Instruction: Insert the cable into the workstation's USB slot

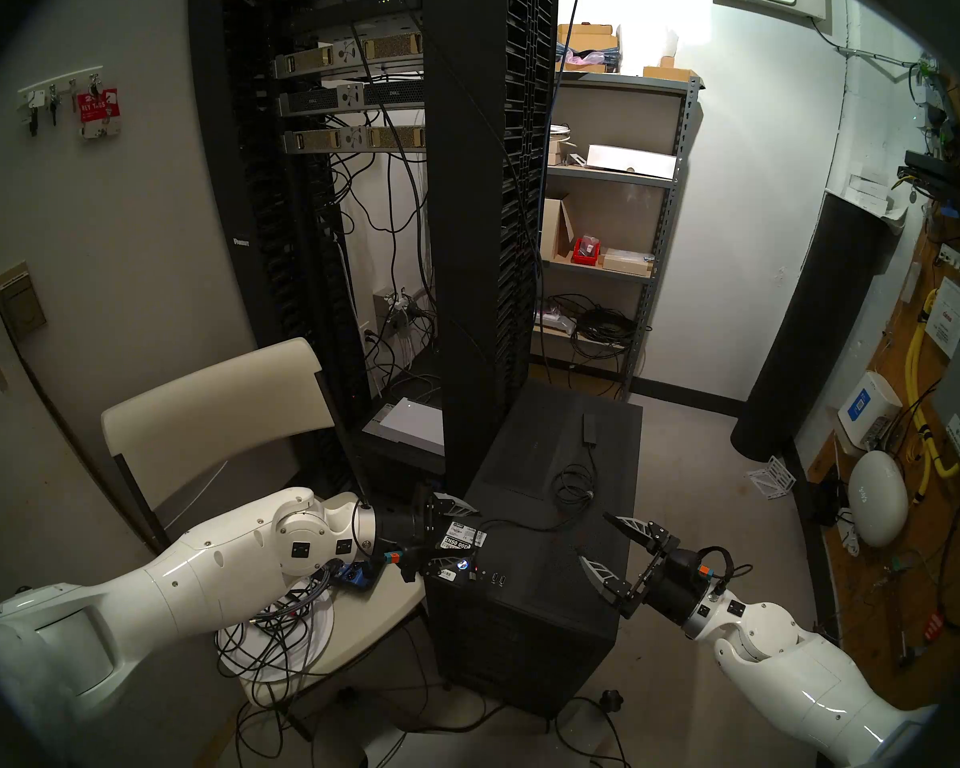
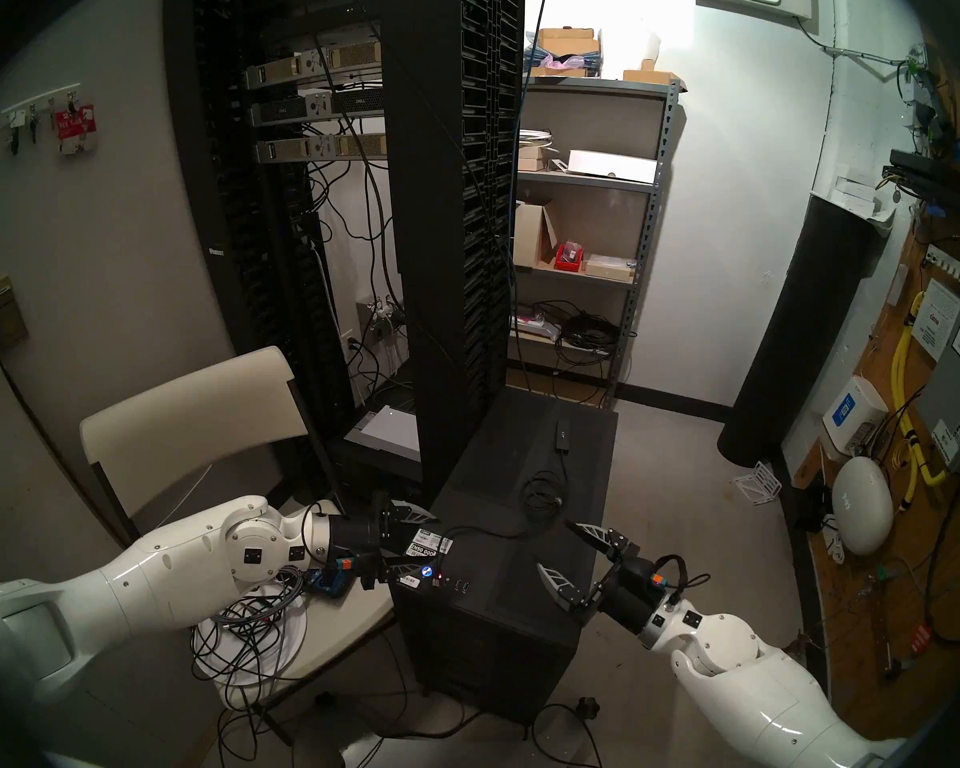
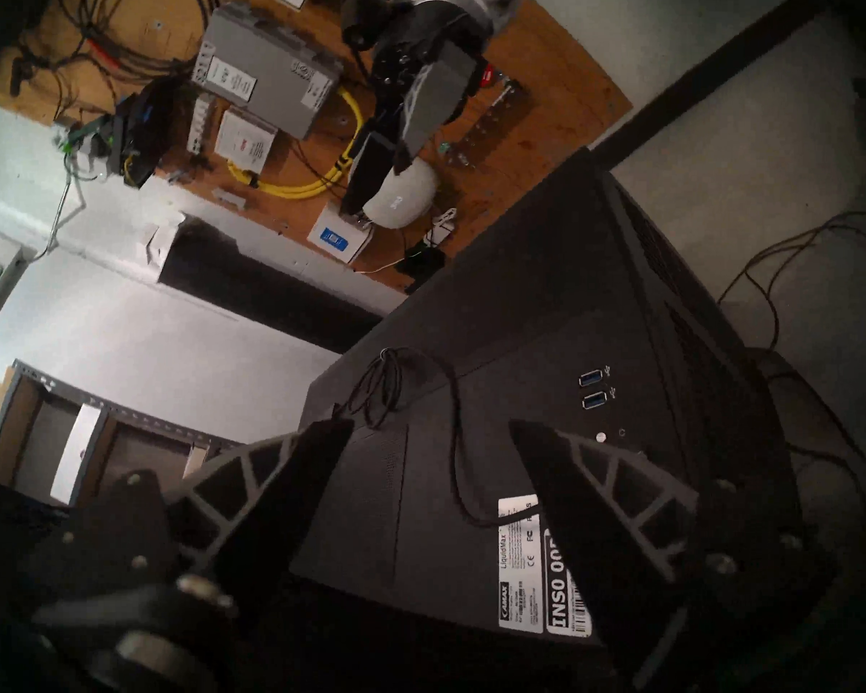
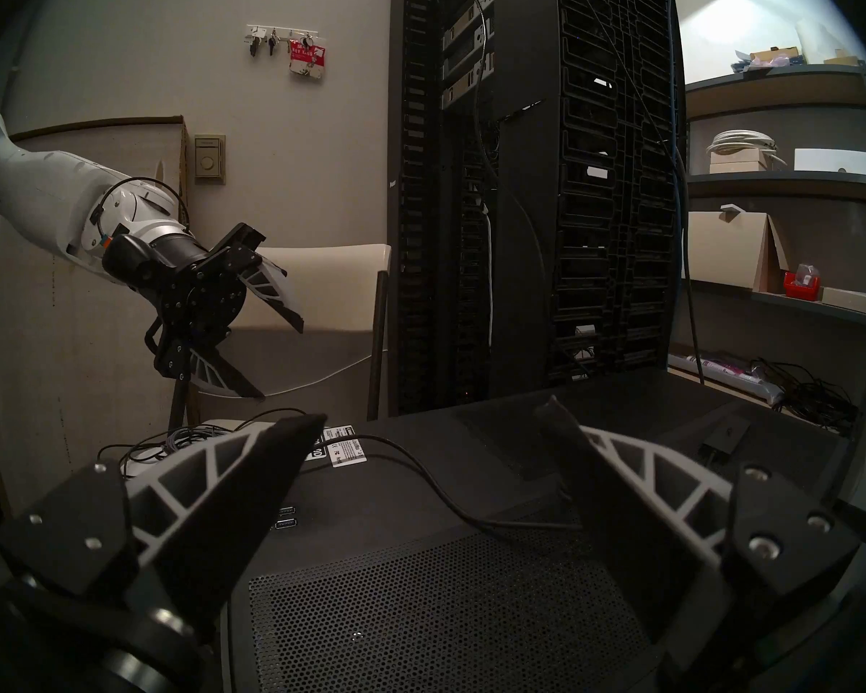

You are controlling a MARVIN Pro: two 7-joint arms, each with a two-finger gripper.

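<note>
The workstation (image 1: pixel 522 628) is a black tower on the floor in front of me, with white stickers (image 3: pixel 521 567) and two blue USB slots (image 3: pixel 593 389) at its top front edge. The cable lies on its top: a flat adapter box (image 1: pixel 589 429) at the back, a loose coil (image 1: pixel 575 481) in the middle, and a run leading to the stickers. My left gripper (image 1: pixel 472 533) is open at the top's front left corner, its jaws straddling the cable's plug end (image 3: pixel 486 522). My right gripper (image 1: pixel 593 535) is open and empty over the top's right edge.
A tall black server rack (image 1: pixel 483 196) stands right behind the tower. On my left is a cream chair (image 1: pixel 217 406) with a tangle of cables (image 1: pixel 278 628) on its seat. A metal shelf (image 1: pixel 605 224) and a black cylinder (image 1: pixel 821 329) stand at the back right.
</note>
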